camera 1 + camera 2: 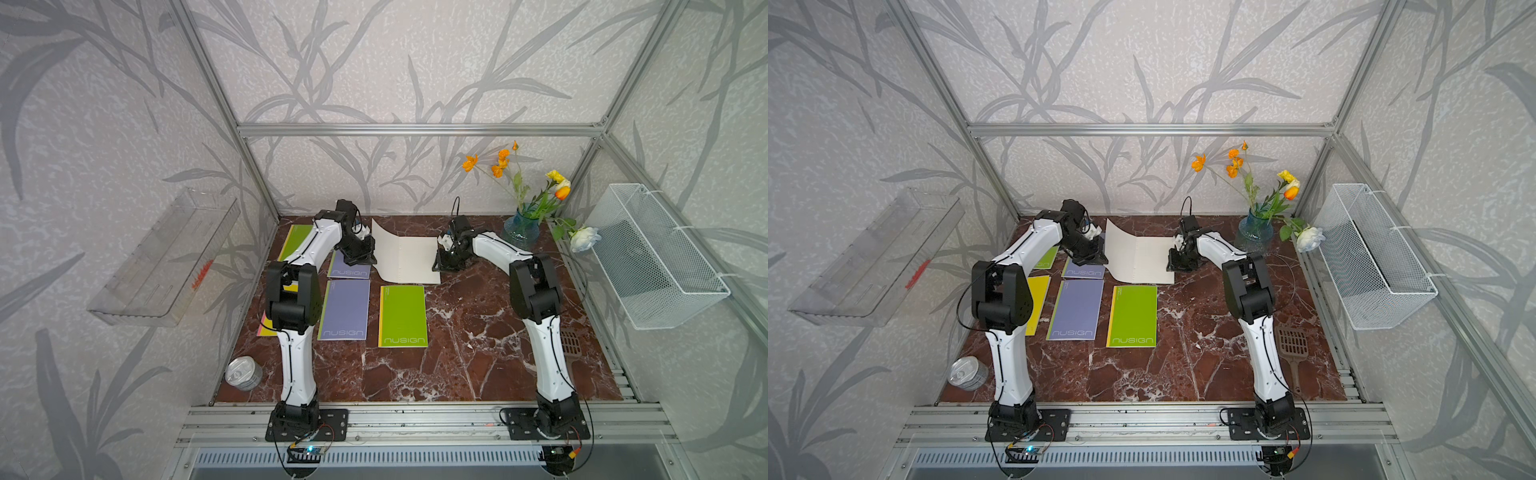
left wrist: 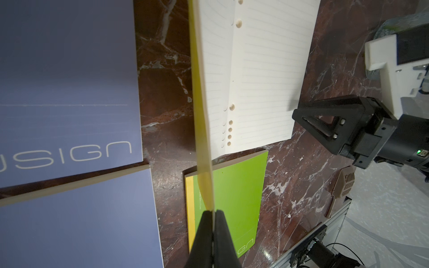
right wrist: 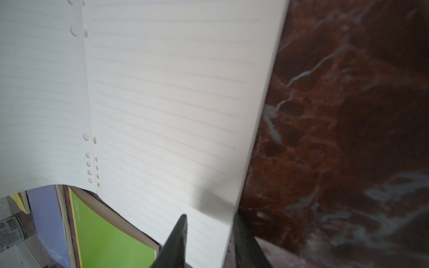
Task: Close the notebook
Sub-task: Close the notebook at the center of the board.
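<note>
Over marble, left claw pinches the notebook cover upright.

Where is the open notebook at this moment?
In both top views the open notebook lies at the table's far middle, between the left gripper and right gripper, behind the green notebook.

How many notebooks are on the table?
6: open notebook at the back; near purple notebook; far purple notebook; front green notebook; far green notebook and yellow notebook partly behind the left arm. More may hide there.
</note>
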